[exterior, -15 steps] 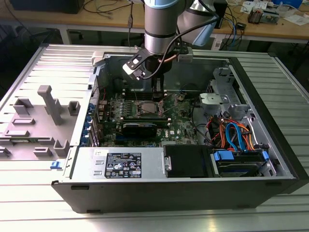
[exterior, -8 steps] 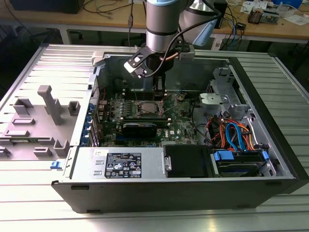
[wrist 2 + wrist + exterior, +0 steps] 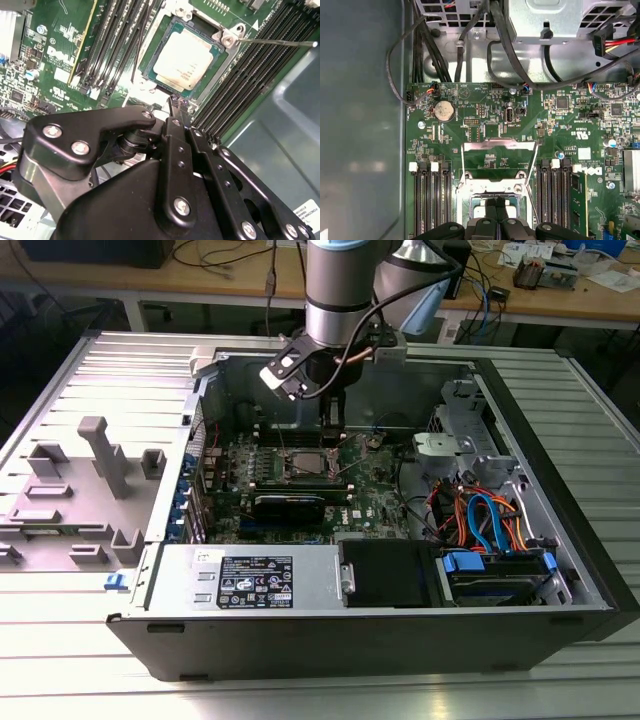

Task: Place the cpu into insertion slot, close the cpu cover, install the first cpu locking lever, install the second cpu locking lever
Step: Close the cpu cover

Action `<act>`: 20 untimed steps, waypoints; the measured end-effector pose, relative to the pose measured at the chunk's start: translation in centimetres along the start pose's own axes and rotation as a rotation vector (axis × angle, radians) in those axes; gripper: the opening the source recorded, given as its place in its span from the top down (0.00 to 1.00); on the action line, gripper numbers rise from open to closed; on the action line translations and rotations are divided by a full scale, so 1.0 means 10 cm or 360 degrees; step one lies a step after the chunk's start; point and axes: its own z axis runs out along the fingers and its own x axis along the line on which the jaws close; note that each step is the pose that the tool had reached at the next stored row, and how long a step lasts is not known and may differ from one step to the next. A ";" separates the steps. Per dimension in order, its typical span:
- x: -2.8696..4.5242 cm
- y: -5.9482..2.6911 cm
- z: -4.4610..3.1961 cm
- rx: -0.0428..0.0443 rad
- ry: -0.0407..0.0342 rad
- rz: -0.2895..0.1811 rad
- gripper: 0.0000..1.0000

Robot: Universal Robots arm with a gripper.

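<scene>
The cpu (image 3: 182,57), a square chip with a silver top, lies flat in the socket on the green motherboard (image 3: 60,45). In the exterior view the cpu (image 3: 303,462) sits mid-board inside the open computer case. The cpu cover (image 3: 498,145), a thin silver frame, stands swung up off the socket. A thin wire locking lever (image 3: 280,42) sticks out past one socket corner, and in the first wrist view two levers (image 3: 461,167) stand raised on either side of the socket. My gripper (image 3: 178,106) hangs just above the socket's edge, fingers together with nothing between them.
Black memory slots (image 3: 250,70) flank the socket on both sides. Cable bundles (image 3: 520,45) and a drive cage (image 3: 470,455) sit beside the board. The case walls (image 3: 150,625) surround the work area. A grey fixture plate (image 3: 80,490) lies at the exterior view's left.
</scene>
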 end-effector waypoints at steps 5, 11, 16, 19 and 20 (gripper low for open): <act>-0.001 0.003 -0.035 0.0000 0.0000 0.0000 0.89; -0.002 0.030 -0.043 0.0000 0.0000 0.0000 0.89; -0.004 0.046 -0.120 0.0000 0.0000 0.0000 0.89; -0.004 0.084 -0.130 0.0000 0.0000 0.0000 0.89; -0.005 0.100 -0.131 0.0000 0.0000 0.0000 0.89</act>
